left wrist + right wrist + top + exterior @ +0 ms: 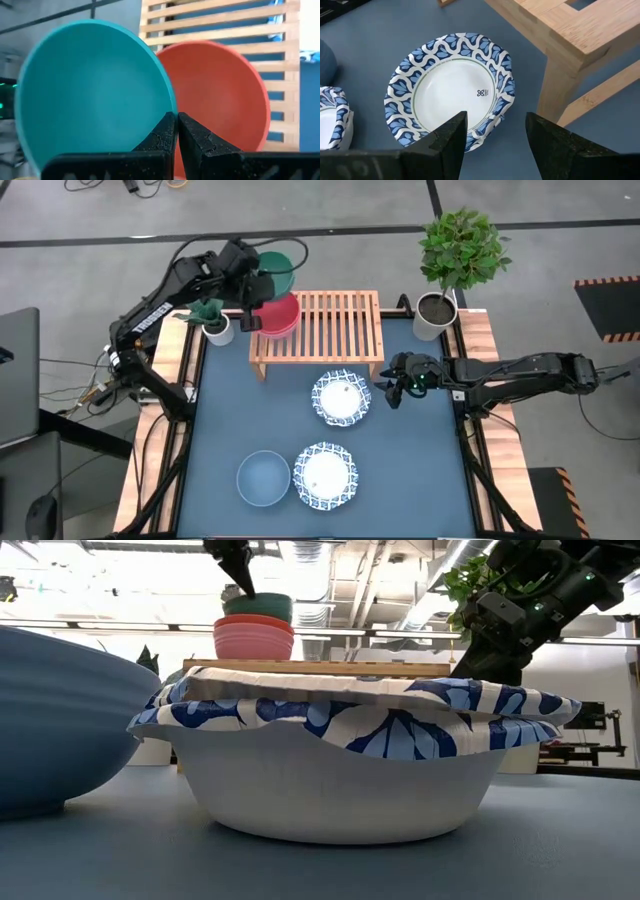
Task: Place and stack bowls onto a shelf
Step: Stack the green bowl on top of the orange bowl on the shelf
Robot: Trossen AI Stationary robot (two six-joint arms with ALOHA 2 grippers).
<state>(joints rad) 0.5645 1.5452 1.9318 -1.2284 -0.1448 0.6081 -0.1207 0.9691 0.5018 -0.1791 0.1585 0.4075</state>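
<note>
Looking straight down from the high view, the light-wood slatted shelf (pixel 330 330) stands at the far end of the blue tabletop (pixel 410 470). A pink bowl (pixel 280 315) sits on the shelf's left end, and the left gripper (pixel 262 280) reaches over it from the left, its fingers pinched shut on the rim of a teal bowl (pixel 280 270) held tilted just beyond the pink one. In front of the shelf lies a white bowl with a blue patterned rim (pixel 341 398); a second patterned bowl (pixel 324 473) lies nearer the tabletop's front edge, with a plain blue-grey bowl (pixel 263 478) just to its left. The right gripper (pixel 392 387) stretches low from the right, beside the shelf's right leg, fingers spread wide and holding nothing. Two white pots with green plants (pixel 436 315) flank the shelf.

At tabletop height, the second patterned bowl (pixel 350 755) fills the picture, its rim wavy like moulded paper. Behind it the pink bowl (pixel 254 638) stands on the shelf (pixel 320 667), the teal bowl (pixel 262 606) right above it.

From the left wrist, the smooth teal bowl (pixel 95 90) overlaps the pink bowl (pixel 220 95), the dark fingers (pixel 160 142) closed on its edge.

From the right wrist, a small dark mark, too small to read, is printed inside the patterned bowl (pixel 451 87), which lies near the shelf's wooden leg (pixel 560 65)
</note>
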